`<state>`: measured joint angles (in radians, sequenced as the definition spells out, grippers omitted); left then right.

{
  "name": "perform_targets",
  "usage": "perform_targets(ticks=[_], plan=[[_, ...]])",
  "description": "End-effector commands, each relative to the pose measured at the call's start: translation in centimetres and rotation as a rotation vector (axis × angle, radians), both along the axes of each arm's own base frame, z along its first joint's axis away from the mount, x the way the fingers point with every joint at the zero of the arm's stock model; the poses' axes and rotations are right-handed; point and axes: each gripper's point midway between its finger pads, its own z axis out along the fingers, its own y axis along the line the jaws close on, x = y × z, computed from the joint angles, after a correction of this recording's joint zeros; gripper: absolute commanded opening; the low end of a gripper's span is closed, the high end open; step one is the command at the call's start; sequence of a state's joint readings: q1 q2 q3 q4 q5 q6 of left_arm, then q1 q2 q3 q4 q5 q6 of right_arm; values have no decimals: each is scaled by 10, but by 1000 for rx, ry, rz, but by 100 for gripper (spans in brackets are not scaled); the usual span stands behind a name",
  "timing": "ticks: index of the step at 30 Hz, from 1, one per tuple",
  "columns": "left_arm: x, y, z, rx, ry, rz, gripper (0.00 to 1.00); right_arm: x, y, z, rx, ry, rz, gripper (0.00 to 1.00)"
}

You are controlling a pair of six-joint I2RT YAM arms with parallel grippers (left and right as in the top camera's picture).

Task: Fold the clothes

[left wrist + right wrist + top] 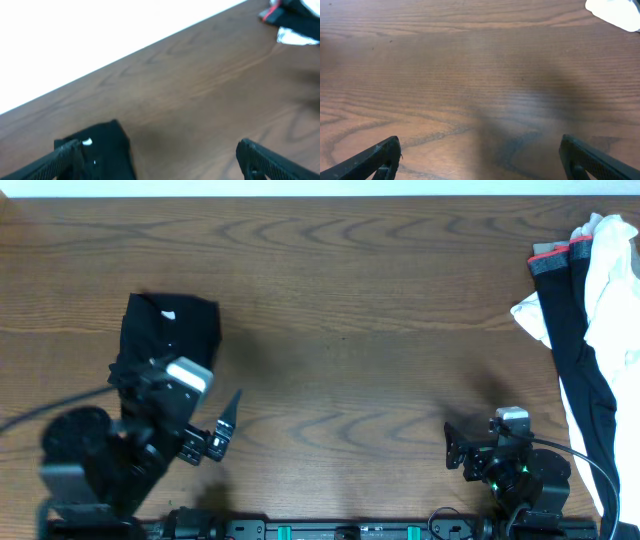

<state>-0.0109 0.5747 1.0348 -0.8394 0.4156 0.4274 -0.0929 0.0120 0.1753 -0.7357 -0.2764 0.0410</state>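
Overhead: the black T-shirt [170,330] lies folded small on the worktop [380,310], just ahead of the left jaws, which stand wide apart and hold nothing. The right jaws, equally wide and empty, sit well apart from it, with a black garment [570,350] and white cloth [612,270] heaped beyond them to their right.

Left wrist: the T-shirt lies at the left finger's tip, its white label [87,142] showing.

Right wrist: bare wood between the spread jaws.

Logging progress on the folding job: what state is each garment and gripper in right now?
T-shirt: folded compact, lying free.
Left gripper: open, empty.
Right gripper: open, empty.
Black garment with band: unfolded, stretched out.
White cloth: crumpled, unfolded.
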Motion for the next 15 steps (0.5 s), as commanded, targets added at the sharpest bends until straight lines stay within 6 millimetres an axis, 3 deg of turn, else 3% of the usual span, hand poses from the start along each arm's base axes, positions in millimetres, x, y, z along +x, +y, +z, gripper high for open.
perform_targets(ticks=[1,6,15], plan=[[-3,0,-33,-4,-32,5,98,0,2,-1,8,1,8,99],[-2,0,-73,-58,-73,29,98,0,2,-1,8,1,8,99],[8,3,-122,-92,-164,54,98,0,2,-1,8,1,8,99]])
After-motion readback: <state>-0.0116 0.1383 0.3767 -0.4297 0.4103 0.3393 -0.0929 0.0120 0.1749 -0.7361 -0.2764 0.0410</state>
